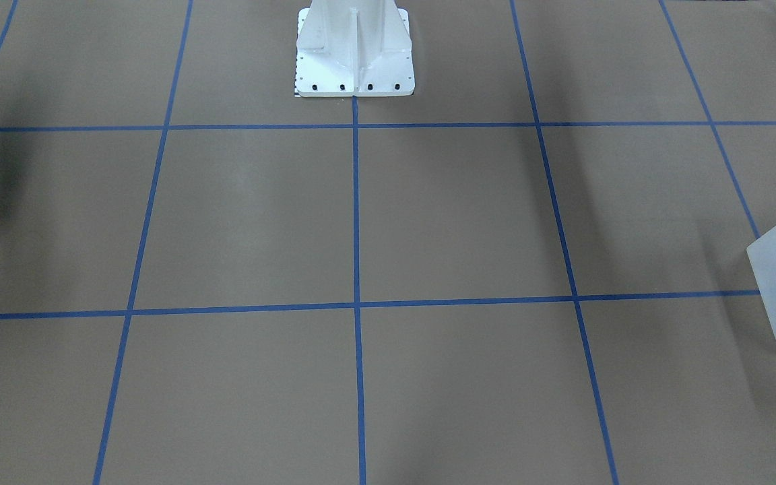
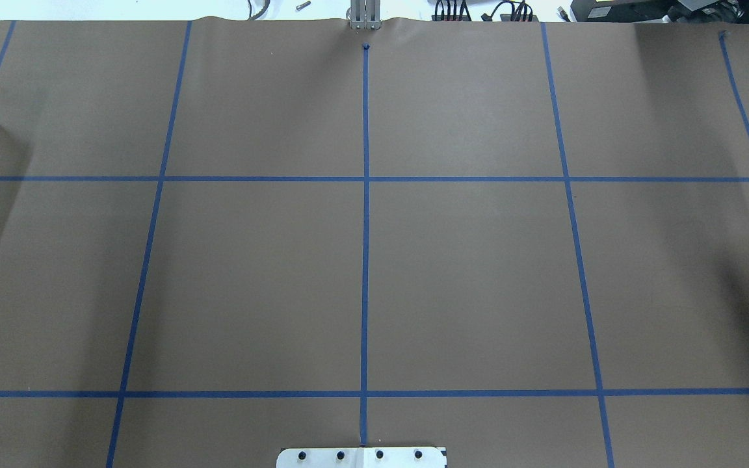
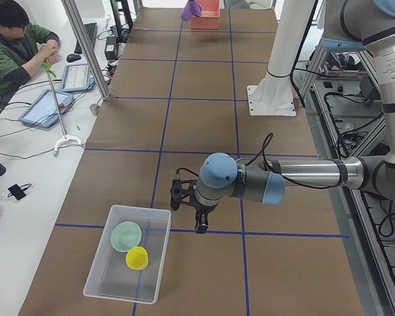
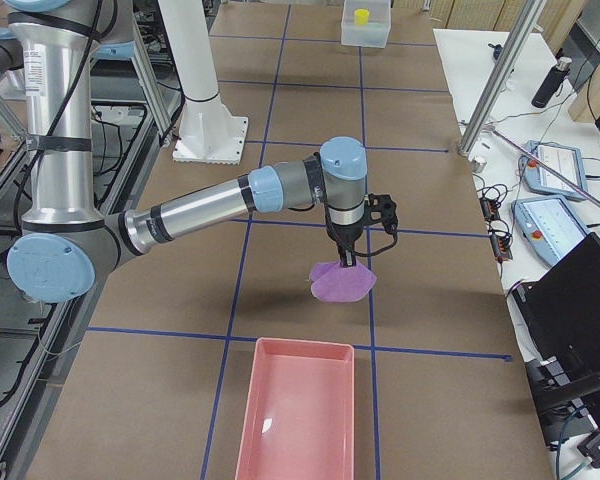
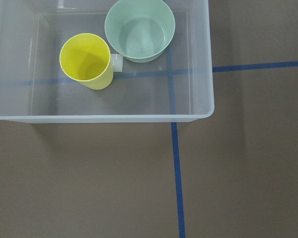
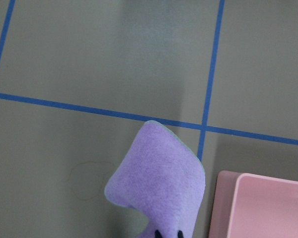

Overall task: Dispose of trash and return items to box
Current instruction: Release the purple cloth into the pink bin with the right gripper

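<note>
Bowl (image 5: 139, 29) shows at wrist, not overhead; right fingers (image 4: 347, 250) grip cloth (image 6: 159, 183), left fingers (image 3: 201, 225) unclear.

Left end effector (image 3: 188, 216) downward; right end effector (image 4: 348, 261) tight on purple cloth (image 4: 342, 285).

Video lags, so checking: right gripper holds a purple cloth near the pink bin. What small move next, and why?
Probably shift the right gripper toward the pink bin until the purple cloth hangs over it. The cloth dangles from the gripper, and the bin lies beside it, not under it.
</note>
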